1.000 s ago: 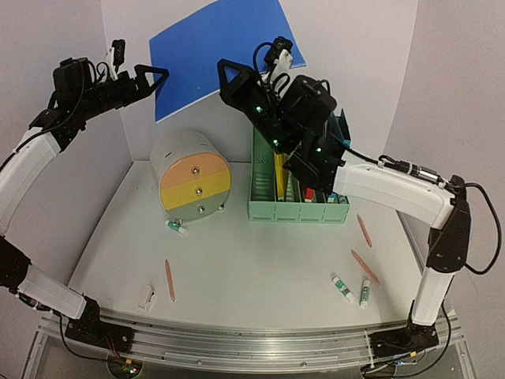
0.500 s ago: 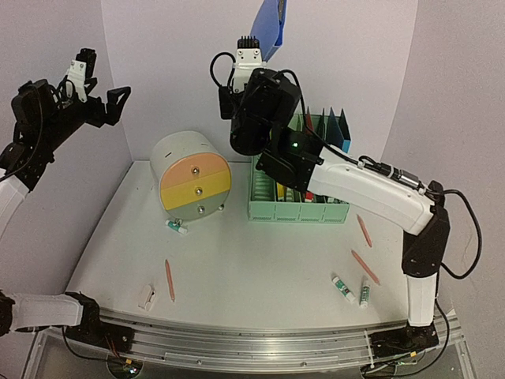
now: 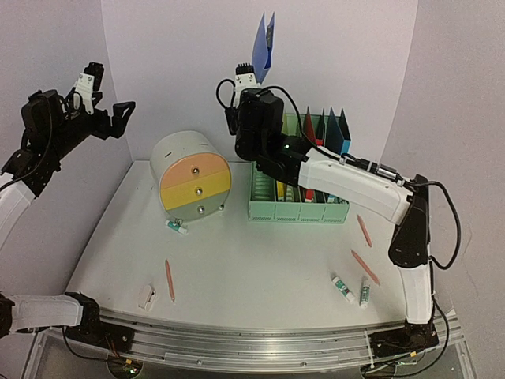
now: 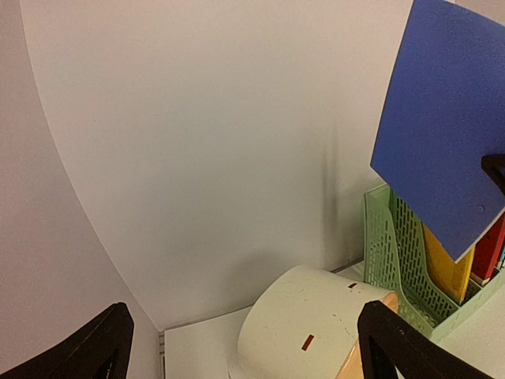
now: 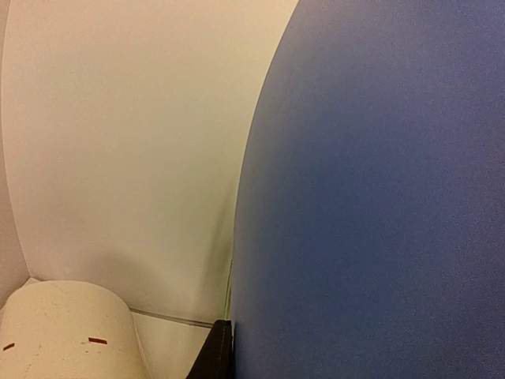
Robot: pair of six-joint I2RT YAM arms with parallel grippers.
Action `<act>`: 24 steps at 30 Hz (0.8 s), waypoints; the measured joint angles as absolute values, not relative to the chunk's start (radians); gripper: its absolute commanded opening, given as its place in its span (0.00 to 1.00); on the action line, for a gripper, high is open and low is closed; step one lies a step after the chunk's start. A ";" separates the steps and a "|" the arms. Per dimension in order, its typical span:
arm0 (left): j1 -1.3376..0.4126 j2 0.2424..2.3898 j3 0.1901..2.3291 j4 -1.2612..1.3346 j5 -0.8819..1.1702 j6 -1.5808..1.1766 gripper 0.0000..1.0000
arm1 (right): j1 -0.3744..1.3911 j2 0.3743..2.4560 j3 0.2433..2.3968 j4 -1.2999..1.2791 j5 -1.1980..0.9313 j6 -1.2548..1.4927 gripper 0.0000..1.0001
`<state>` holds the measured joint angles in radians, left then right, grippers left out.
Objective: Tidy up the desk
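The table (image 3: 260,253), walled in pale lilac, looks far from tidy: orange pencils (image 3: 170,280), glue sticks (image 3: 342,288) and a white eraser (image 3: 147,296) lie loose across it. At the back, the green file rack (image 3: 300,209) holds yellow, red and teal folders; the round drawer unit (image 3: 193,181) beside it looks closed. The right jaws grip a blue folder (image 3: 264,43) edge-up above the rack, probably for filing. The left jaws hang wide open and empty, high at the left.

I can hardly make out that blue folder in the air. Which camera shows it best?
Left wrist view: the blue folder shows its broad face over the green rack. The top camera sees a thin edge-on sliver; the right wrist camera, only close-up blue.
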<state>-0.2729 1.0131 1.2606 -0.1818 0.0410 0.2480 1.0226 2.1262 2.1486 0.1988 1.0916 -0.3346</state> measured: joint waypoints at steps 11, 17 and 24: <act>-0.273 0.996 1.232 -0.182 0.041 0.238 1.00 | 0.955 2.180 2.079 0.155 1.066 -0.245 0.00; -0.273 0.988 1.221 -0.183 0.040 0.238 1.00 | 0.941 2.205 2.081 0.177 1.067 -0.188 0.00; -0.273 0.988 1.217 -0.182 0.038 0.238 1.00 | 0.939 2.212 2.006 0.146 1.096 -0.116 0.00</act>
